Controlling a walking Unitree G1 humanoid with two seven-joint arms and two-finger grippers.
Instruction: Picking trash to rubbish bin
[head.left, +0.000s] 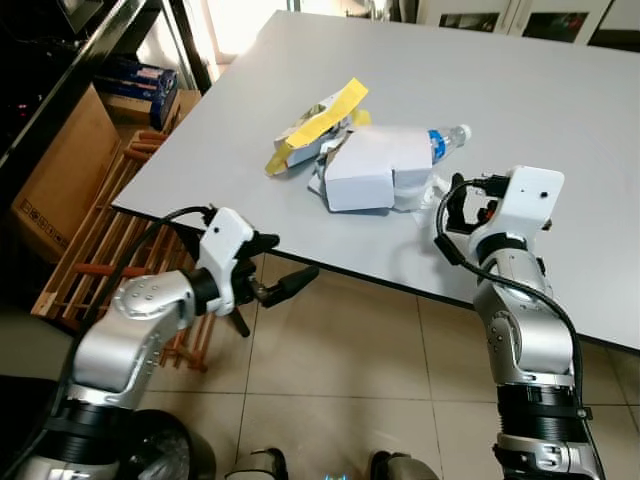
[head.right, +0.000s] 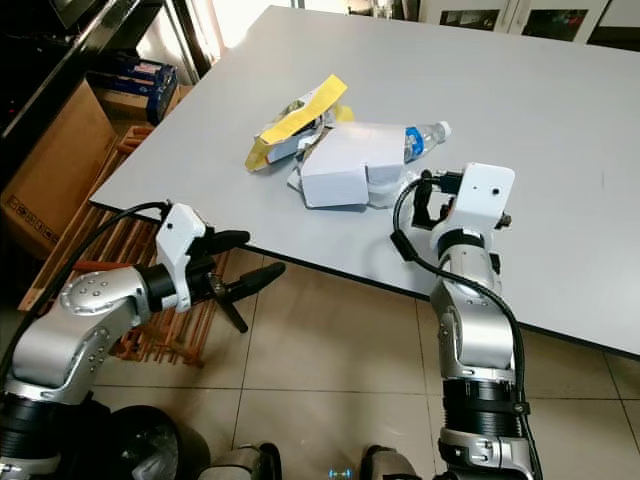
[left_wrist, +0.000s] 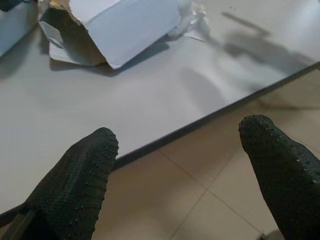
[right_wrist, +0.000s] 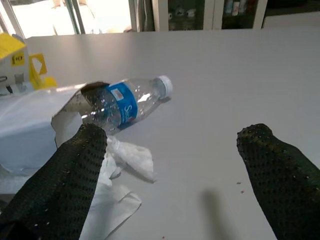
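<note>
A heap of trash lies on the grey table (head.left: 560, 90) near its front edge. It holds a white cardboard box (head.left: 365, 168), a yellow wrapper (head.left: 318, 122), a clear plastic bottle (right_wrist: 125, 102) with a blue label, and crumpled tissue (right_wrist: 129, 156). The bottle's base is tucked under the box. My right gripper (right_wrist: 170, 145) is open over the table, pointing at the bottle and tissue with a short gap. My left gripper (head.left: 295, 257) is open just above table height at the front edge, left of the heap, with nothing between its fingers (left_wrist: 80, 175).
A wooden rack (head.left: 110, 235) and a cardboard box (head.left: 60, 175) stand left of the table. What looks like a dark round bin with a liner (head.right: 150, 445) sits by my left side, partly hidden by the arm. Tiled floor (head.left: 340, 360) runs under the table edge.
</note>
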